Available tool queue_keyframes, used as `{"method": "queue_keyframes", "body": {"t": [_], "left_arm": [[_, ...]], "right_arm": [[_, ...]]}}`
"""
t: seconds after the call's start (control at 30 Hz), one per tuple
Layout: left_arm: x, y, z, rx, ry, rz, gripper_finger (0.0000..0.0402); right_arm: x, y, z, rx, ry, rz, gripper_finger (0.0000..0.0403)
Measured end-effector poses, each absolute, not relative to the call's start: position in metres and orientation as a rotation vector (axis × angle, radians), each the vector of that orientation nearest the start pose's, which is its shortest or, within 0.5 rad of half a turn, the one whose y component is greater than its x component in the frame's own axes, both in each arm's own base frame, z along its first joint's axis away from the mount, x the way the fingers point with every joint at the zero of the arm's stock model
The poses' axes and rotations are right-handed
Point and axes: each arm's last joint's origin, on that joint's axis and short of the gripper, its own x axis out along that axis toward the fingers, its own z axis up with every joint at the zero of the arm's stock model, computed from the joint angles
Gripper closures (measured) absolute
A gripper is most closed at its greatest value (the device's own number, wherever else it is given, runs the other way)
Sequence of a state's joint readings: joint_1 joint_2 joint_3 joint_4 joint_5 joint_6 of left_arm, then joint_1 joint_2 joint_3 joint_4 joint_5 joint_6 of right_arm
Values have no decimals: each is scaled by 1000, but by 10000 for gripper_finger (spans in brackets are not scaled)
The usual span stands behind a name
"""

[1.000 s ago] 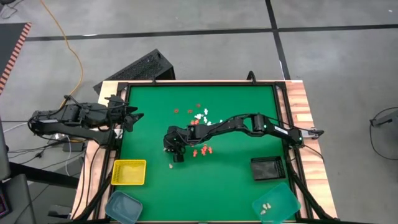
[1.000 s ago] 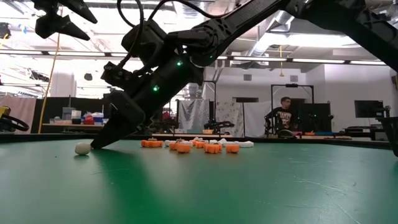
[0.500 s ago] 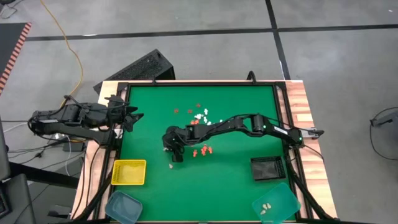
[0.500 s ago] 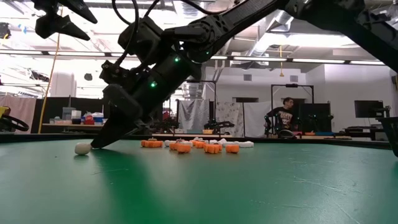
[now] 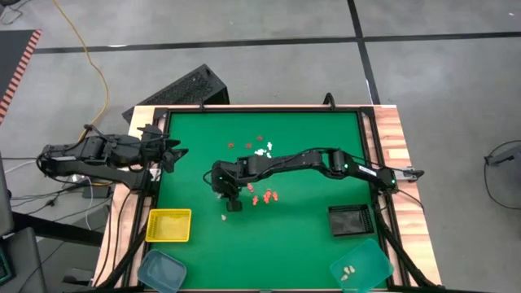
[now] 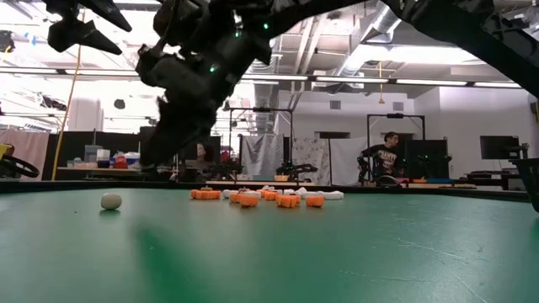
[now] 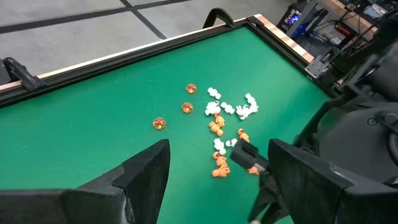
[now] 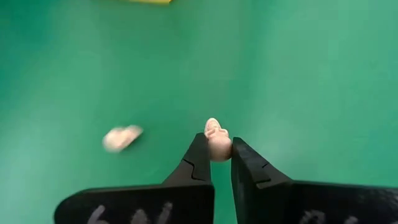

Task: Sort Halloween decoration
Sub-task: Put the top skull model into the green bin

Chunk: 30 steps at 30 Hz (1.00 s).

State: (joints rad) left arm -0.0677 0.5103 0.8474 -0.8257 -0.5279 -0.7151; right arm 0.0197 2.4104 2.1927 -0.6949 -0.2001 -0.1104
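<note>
My right gripper [image 5: 234, 204] hangs above the green table, left of the trinket pile, shut on a small cream trinket [image 8: 216, 139]. Another cream trinket [image 8: 121, 138] lies loose on the table just near of it [image 5: 224, 217], a round speck in the low view [image 6: 110, 201]. Orange trinkets [image 5: 264, 196] and white ones [image 5: 262, 150] lie scattered mid-table [image 7: 224, 124]. My left gripper [image 5: 177, 155] waits open at the table's left edge, with its fingers [image 7: 149, 165] spread wide. My right gripper pinches the cream trinket's lower part [image 8: 217, 149] between its two fingertips [image 8: 200, 155]. The trinket's top sticks out beyond the tips. The fingers slant down from above. The trinket is lifted clear of the table.
A yellow tray [image 5: 169, 225] and a teal tray [image 5: 161, 270] sit at the near left. At the near right are a black tray [image 5: 351, 220] and a teal tray [image 5: 376, 259] with a few cream pieces [image 5: 348, 272]. A person sits in the room beyond [image 6: 386, 158].
My right gripper has risen from the table, where its tips stood beside the loose cream trinket, and has drifted slightly toward the far edge. That loose trinket has stayed where it lay.
</note>
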Motion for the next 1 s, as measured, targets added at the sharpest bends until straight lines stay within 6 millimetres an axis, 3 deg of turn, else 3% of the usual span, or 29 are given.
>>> {"method": "queue_keyframes", "body": {"t": [0.17, 0.53, 0.63, 0.77, 1.0], "left_arm": [[84, 9, 327, -544, 287, 594, 141], [84, 9, 327, -529, 283, 598, 141], [84, 9, 327, -530, 283, 599, 141], [84, 9, 327, -543, 279, 601, 141], [84, 9, 327, -557, 275, 604, 141]], "right_arm": [[509, 18, 227, -1, 1022, 331, 375], [425, 4, 318, -11, 1137, 329, 375], [393, 1, 339, 25, 1137, 272, 375], [345, 9, 347, 82, 1168, 166, 375], [253, 51, 346, 308, 1208, -6, 375]]}}
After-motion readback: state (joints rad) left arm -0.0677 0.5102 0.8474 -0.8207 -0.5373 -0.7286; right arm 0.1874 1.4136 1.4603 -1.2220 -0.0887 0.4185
